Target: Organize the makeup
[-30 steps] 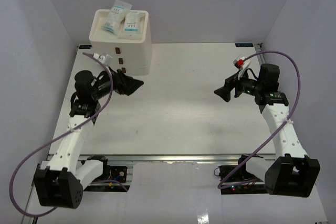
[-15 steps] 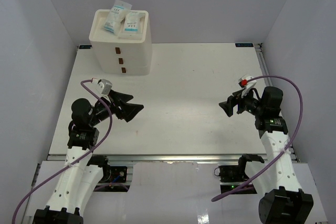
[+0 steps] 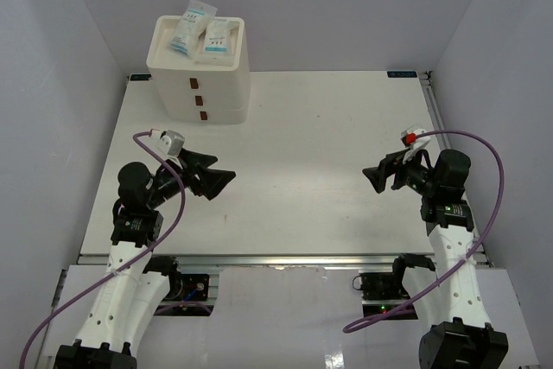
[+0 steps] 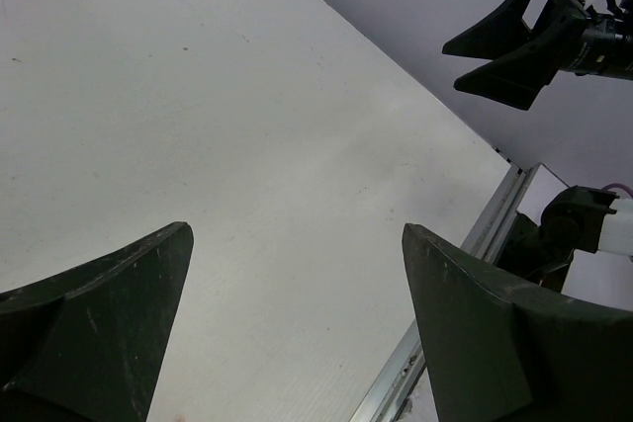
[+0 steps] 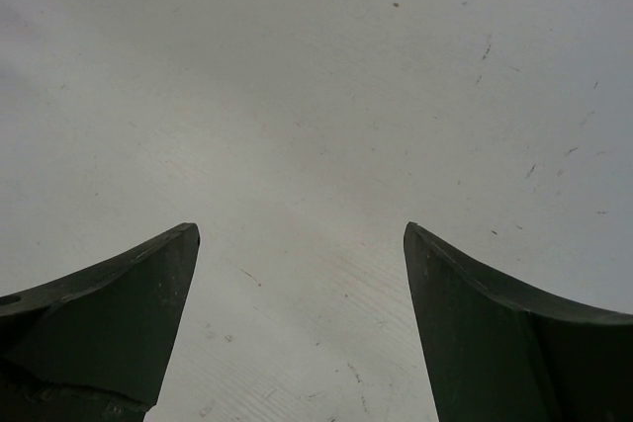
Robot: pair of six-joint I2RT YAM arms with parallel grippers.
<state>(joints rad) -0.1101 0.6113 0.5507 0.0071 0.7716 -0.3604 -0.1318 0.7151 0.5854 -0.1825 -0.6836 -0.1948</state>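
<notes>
I see a white table (image 3: 294,153) with a white drawer box (image 3: 218,92) standing at its far left corner.

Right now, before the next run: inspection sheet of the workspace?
Surface: white table, faint specks only.
Job's things: sachet packs lie on top of the drawer box, far left; drawers look shut.
Clutter: nothing seen.
Grippers: left gripper open, empty; right gripper open, empty.
Cables: purple left cable and right cable loop off the arms.
Surroundings: plain walls; metal rail at the near edge.
</notes>
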